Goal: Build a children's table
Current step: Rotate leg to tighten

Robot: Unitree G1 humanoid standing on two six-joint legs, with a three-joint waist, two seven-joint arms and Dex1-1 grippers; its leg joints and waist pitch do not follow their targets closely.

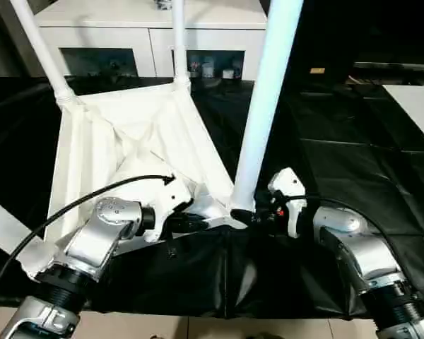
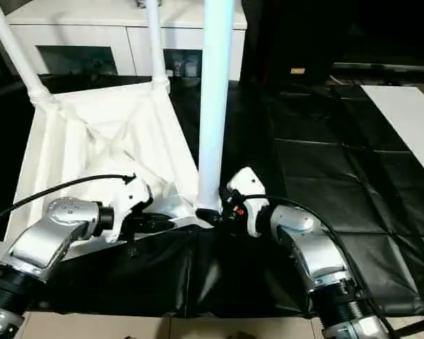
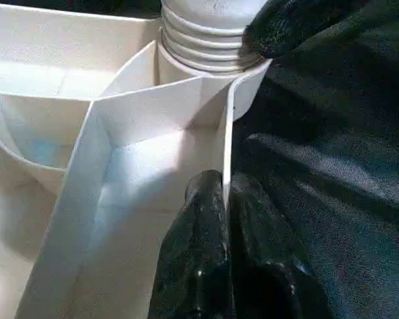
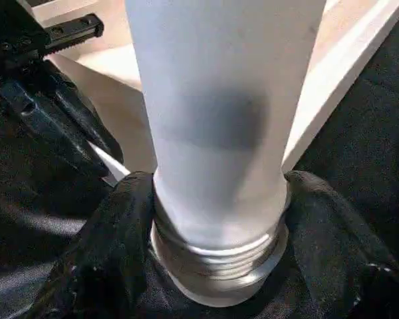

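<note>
mostly built: children's table (image 1: 134, 141) is laid upside down on black sheet (image 1: 339, 162), two far legs seated. near leg (image 1: 265, 106) is clasped at its threaded base by right gripper (image 4: 216, 219), threads exposed; rim beside it is pinched by left gripper (image 3: 226, 232).

Table top (image 1: 120, 141) upside down on sheet (image 1: 325, 176); near-corner leg (image 1: 265, 99) upright; cabinet (image 1: 148, 28) behind.
</note>
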